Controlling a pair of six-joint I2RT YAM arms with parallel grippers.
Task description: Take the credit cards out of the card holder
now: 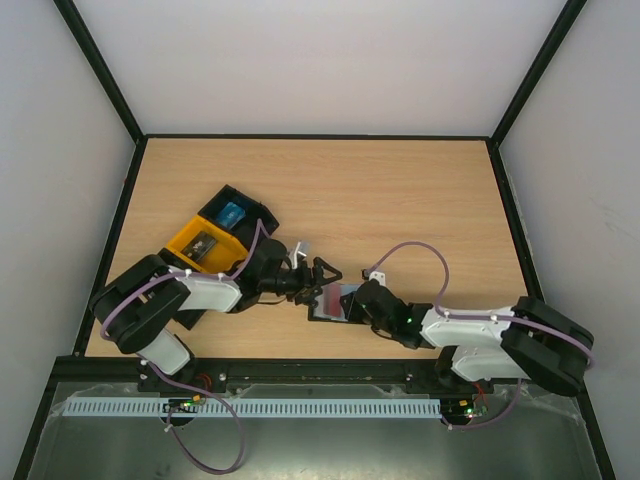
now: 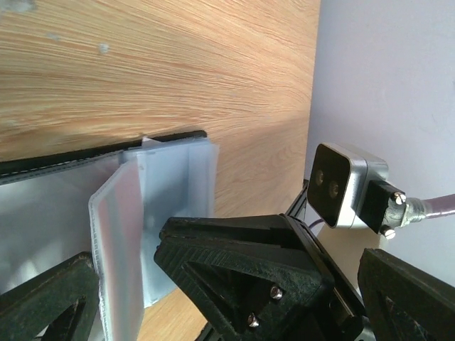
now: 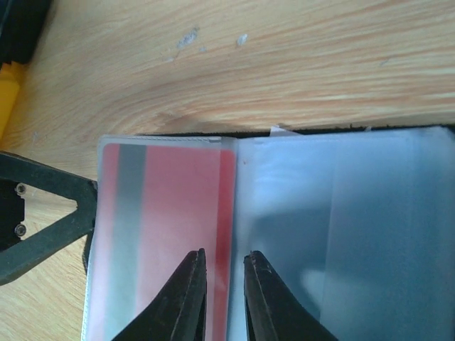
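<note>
Two grippers at flat black card holder: left gripper wide open; right gripper nearly closed over thin red card, grip indeterminate.

Card holder lies open on the wood table, its black rim showing along the far side. Its left sleeve carries a red card with a grey stripe; the right sleeve looks grey-blue and cloudy. Right pincer sits over the red card's right edge, tips nearly together with a narrow slit; we cannot tell whether it pinches. Left pincer's finger is just beside the holder's left edge. A yellow tray corner shows at upper left.
</note>
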